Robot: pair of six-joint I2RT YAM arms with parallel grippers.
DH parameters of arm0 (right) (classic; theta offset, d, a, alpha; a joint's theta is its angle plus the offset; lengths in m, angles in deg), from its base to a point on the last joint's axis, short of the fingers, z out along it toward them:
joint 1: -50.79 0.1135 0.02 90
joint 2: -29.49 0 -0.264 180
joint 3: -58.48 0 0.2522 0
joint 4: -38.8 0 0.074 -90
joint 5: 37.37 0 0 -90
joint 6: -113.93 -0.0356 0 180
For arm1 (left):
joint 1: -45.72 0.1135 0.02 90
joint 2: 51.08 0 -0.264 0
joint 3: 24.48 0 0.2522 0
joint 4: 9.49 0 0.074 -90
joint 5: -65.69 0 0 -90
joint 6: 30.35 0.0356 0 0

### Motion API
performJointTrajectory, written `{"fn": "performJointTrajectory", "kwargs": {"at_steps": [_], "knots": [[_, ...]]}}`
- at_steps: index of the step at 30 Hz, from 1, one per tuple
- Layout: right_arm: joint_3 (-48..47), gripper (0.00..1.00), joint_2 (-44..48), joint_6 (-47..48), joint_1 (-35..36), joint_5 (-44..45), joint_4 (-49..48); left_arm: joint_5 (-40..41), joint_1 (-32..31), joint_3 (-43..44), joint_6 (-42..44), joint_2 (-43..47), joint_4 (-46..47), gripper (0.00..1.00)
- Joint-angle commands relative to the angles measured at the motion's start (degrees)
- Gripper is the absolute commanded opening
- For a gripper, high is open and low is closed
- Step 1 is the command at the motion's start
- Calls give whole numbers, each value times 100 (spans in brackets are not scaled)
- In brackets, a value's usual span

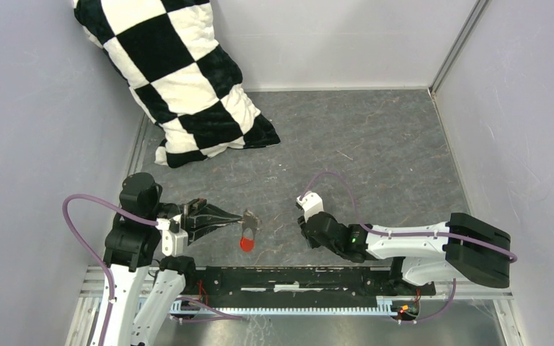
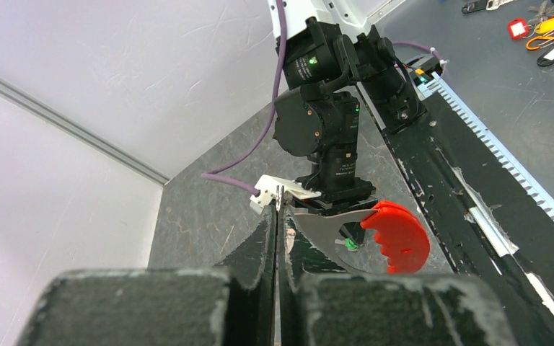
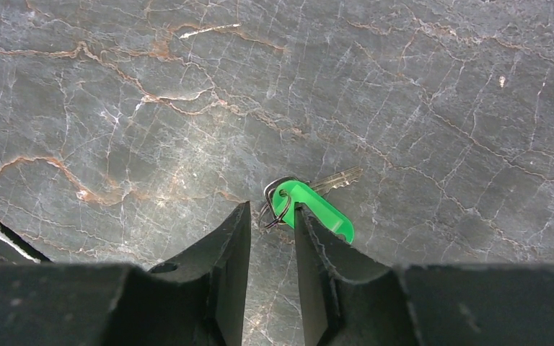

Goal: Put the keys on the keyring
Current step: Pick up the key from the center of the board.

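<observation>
In the right wrist view, the key [image 3: 336, 178] lies flat on the grey table, its green head [image 3: 316, 207] linked to a small wire loop [image 3: 275, 213]. My right gripper [image 3: 272, 216] hangs low over it, open, with that loop in the gap between the tips. The right finger [image 3: 324, 252] covers part of the green head. My left gripper [image 1: 234, 217] is shut on the keyring's flat silvery plate [image 1: 250, 218], and the red handle [image 1: 247, 242] hangs below it. In the left wrist view, the red handle [image 2: 398, 236] and a silvery plate [image 2: 322, 225] hang right of the shut jaws.
A black-and-white checkered pillow [image 1: 180, 79] leans in the far left corner. Grey walls close in the table on three sides. A black rail [image 1: 296, 277] runs along the near edge. Several coloured key tags [image 2: 548, 29] lie beyond the rail in the left wrist view.
</observation>
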Motion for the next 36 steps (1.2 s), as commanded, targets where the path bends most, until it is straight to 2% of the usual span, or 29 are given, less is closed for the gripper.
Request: {"fn": "performJointTrajectory", "kwargs": {"at_steps": [1,11,19,25,28,32,36], "knots": [[-137,33,-44,-126,42,107,-60,-327,-10,31,-210,47,-1,2],[-152,30,-137,-103,39,213,-67,-338,-10,40,-210,91,-3,2],[-288,20,-209,105,39,363,-128,-323,-6,23,-244,128,7,2],[-364,21,-363,121,38,316,-140,-311,-11,40,-265,128,7,2],[-369,15,-350,124,32,365,-103,-303,-10,49,-266,130,16,2],[-395,0,-234,273,29,459,30,-293,-9,45,-253,107,16,2],[-379,1,353,1235,39,311,-118,-322,-5,4,-292,31,-3,2]]}}
